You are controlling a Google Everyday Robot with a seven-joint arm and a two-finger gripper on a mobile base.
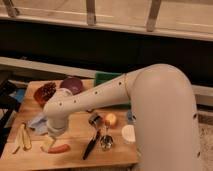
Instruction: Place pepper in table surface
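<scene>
Plainly, the pepper (61,148) lies flat on the table surface (76,134), close to the front edge and toward the front-left corner. The gripper (51,134) hangs just above its left end; whether it grips or stands clear, I cannot tell, since the wrist hides it.

The pepper looks light, smooth and somewhat slippery, firm-skinned yet soft enough to bruise under a hard squeeze. Being slim and long, it would likely roll or pivot if taken near a tip, so the middle of its length, across the narrow width, seems the best hold.

Pale banana-like pieces (22,140) lie nearer the left edge, and a black-handled utensil (91,145) lies to the pepper's right, both apart from it.
</scene>
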